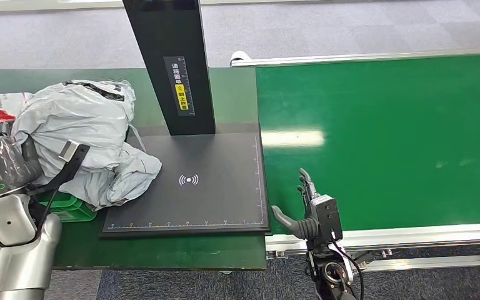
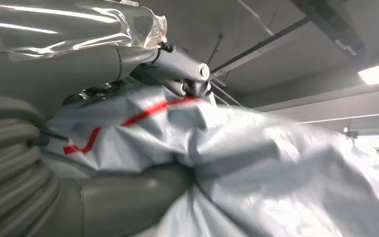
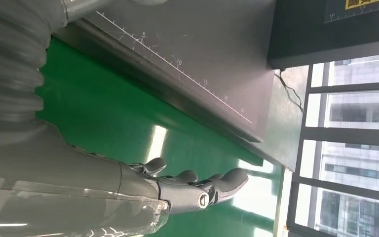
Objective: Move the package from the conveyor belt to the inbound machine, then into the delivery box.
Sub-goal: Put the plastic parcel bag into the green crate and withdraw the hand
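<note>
Package let go by left hand, over the left edge of the scanner plate

The left hand point(image 1: 3, 156) has let go of the package point(image 1: 81, 137), a crumpled grey mailing bag; in the left wrist view its thumb and fingers point(image 2: 177, 69) are open against the bag's folds point(image 2: 256, 163). The bag's long axis runs roughly left to right, and its right end overlaps the left margin of the black scanner plate point(image 1: 219, 200) of the inbound machine, beside the upright post point(image 1: 175, 62). The green bin point(image 1: 75, 209) lies directly beneath the bag's left part, probably the delivery box. The right hand point(image 1: 306, 209) holds nothing, fingers spread, at the near edge of the conveyor belt point(image 1: 381, 137), well apart from the bag. The left arm is therefore the working arm.
</note>
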Tool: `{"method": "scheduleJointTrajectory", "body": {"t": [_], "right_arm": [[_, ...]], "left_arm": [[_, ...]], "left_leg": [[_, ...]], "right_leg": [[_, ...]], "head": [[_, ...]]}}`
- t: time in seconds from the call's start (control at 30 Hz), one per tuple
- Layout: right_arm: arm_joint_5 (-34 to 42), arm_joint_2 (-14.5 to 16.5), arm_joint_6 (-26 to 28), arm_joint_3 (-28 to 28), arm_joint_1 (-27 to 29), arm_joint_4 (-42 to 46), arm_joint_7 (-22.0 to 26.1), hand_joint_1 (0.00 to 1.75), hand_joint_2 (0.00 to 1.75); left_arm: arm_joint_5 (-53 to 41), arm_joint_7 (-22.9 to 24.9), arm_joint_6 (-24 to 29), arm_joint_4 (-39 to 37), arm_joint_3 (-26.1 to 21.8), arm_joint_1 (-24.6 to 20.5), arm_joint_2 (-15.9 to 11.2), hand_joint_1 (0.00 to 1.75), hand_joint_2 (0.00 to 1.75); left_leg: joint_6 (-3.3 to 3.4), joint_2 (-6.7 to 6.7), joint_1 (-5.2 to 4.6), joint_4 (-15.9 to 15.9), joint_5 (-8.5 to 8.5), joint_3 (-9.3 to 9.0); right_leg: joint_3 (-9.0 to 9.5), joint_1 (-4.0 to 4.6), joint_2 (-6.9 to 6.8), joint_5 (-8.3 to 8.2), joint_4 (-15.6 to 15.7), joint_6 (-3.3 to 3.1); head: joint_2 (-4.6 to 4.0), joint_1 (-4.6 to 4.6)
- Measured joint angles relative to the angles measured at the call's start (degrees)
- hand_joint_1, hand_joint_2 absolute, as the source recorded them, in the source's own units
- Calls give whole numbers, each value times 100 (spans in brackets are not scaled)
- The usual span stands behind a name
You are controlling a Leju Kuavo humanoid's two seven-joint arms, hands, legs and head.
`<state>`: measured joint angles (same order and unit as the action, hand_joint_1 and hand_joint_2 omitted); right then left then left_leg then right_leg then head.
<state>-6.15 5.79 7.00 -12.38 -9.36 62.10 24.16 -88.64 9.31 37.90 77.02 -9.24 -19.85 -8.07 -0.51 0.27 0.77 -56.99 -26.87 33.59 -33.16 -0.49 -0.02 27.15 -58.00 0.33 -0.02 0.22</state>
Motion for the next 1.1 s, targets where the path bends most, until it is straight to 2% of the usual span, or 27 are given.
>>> {"method": "scheduleJointTrajectory", "body": {"t": [0.03, 0.2, 0.5, 0.57, 0.6, 0.63, 0.7, 0.77, 0.8, 0.83, 0.93, 1.1], "right_arm": [[-9, 0, -6, 1, 0, 0, -1, 0, 175], [-40, 0, -38, 2, -1, 0, -2, 0, 175], [-43, 0, -49, 3, -2, 0, -4, 0, 175], [-46, 0, -55, 3, -2, 0, -4, 0, 175], [-50, 1, -62, 4, -2, 0, -5, 0, 175], [-55, 1, -71, 5, -2, 0, -5, 0, 175], [-63, 3, -82, 7, -12, -1, 2, 0, 175], [-64, 19, -66, 8, -30, -2, 17, 0, 175], [-62, 26, -52, 9, -37, -4, 27, 0, 175], [-59, 32, -36, 11, -40, -7, 41, 0, 175], [-51, 46, 0, 14, -56, -26, 89, 0, 175], [-25, 66, 22, 7, -99, -86, 136, 0, 175]], "left_arm": [[1, -85, 0, 0, -21, 1, 4, 0, 175], [3, -350, 0, 0, -188, 2, 56, 0, 175], [5, -385, 0, 1, -313, 2, 127, 0, 175], [51, -535, 0, 8, -358, 1, 152, 0, 175], [141, -819, 0, 26, -439, -7, 196, 0, 175], [295, -1300, 0, 50, -583, -41, 289, 0, 175], [810, -2917, 1, 112, -1184, -208, 605, 0, 175], [1404, -4588, 2, 227, -1995, -394, 968, 0, 175], [1642, -5084, 2, 314, -2330, -442, 1112, 0, 175], [1845, -5288, 2, 418, -2580, -468, 1238, 0, 175], [2445, -5082, 2, 825, -2950, -489, 1510, 0, 175], [3349, -4966, 1, 1761, -3014, -436, 1787, 0, 175]], "left_leg": [[0, 0, 0, 0, 0, 0], [0, 1, 0, 0, 0, 0], [0, 0, 0, 0, 0, 0], [0, 0, 0, 0, 0, 0], [0, 1, 0, 0, 0, 0], [0, 1, 0, 0, 0, 1], [0, -2, 0, 0, 1, 4], [0, 9, -2, 0, 0, 0], [-1, 16, -2, 0, -1, -3], [-1, 19, -2, 0, -2, -5], [-2, 7, -1, -1, -3, -2], [-2, 4, -1, 0, -3, 0]], "right_leg": [[0, 0, 0, 0, 0, 0], [0, 0, 0, 0, 0, 0], [0, 0, 0, 0, 0, 0], [0, 0, 0, 0, 0, 0], [0, 0, 0, 0, 0, 0], [0, 0, -1, 0, 0, 0], [1, 0, -4, 0, -1, 0], [1, -1, 5, -1, -1, 0], [0, -2, 12, -1, -1, 0], [-1, -2, 15, -1, -1, 0], [-2, -1, 10, 0, -1, 1], [0, -1, 6, 0, -1, 0]], "head": [[0, -1], [1, -1], [0, -1], [0, -1], [0, -1], [0, -2], [0, 1], [0, 1], [0, -1], [1, -2], [2, -1], [0, -1]]}}
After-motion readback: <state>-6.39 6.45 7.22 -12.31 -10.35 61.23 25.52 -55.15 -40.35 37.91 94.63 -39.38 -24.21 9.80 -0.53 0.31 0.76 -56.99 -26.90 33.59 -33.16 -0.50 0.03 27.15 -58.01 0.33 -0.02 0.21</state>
